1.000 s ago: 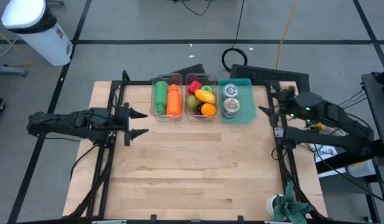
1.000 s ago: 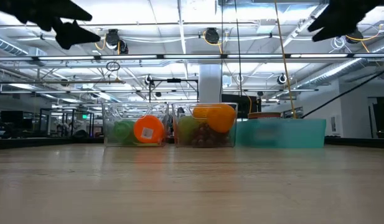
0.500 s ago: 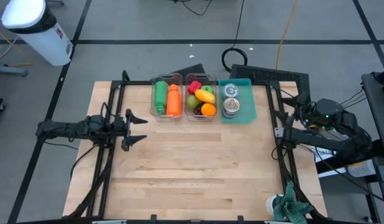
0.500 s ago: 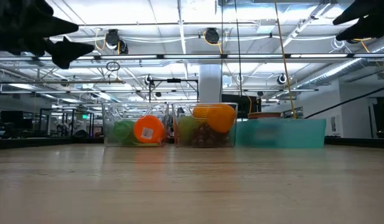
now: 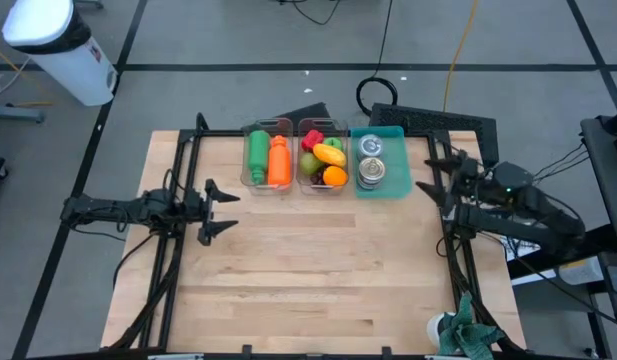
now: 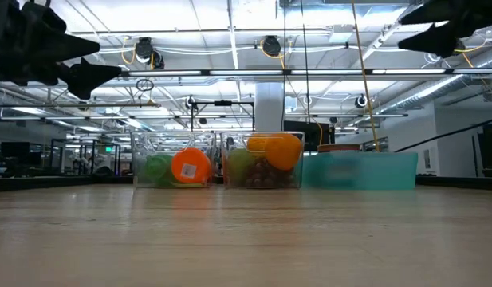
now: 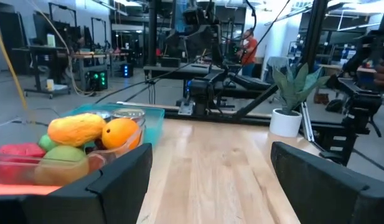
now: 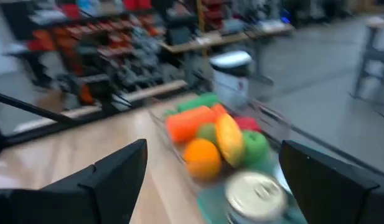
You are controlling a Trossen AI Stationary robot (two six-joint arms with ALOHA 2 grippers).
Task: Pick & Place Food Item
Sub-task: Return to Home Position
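Three bins stand in a row at the table's far edge. A clear bin [image 5: 267, 156] holds a green and an orange bottle. A second clear bin [image 5: 323, 155] holds fruit: an orange [image 7: 120, 132], a yellow piece [image 7: 75, 129], green and red pieces. A teal tray [image 5: 380, 161] holds cans [image 8: 254, 194]. My left gripper [image 5: 221, 208] hovers open above the table's left side, level with the bins' near ends. My right gripper [image 5: 430, 185] hovers open at the table's right side, near the teal tray. Both are well above the tabletop in the low view.
Black frame rails [image 5: 178, 240] run along the table's left and right sides. A small potted plant [image 5: 458, 333] stands at the near right corner. The wooden tabletop [image 5: 318, 270] spreads in front of the bins. A white bin [image 5: 58, 45] stands on the floor far left.
My right gripper swung away toward the table's right edge, then came back toward the teal tray. My left gripper drifted slightly toward the near edge and sank a little. Both stayed open; nothing on the table moved.
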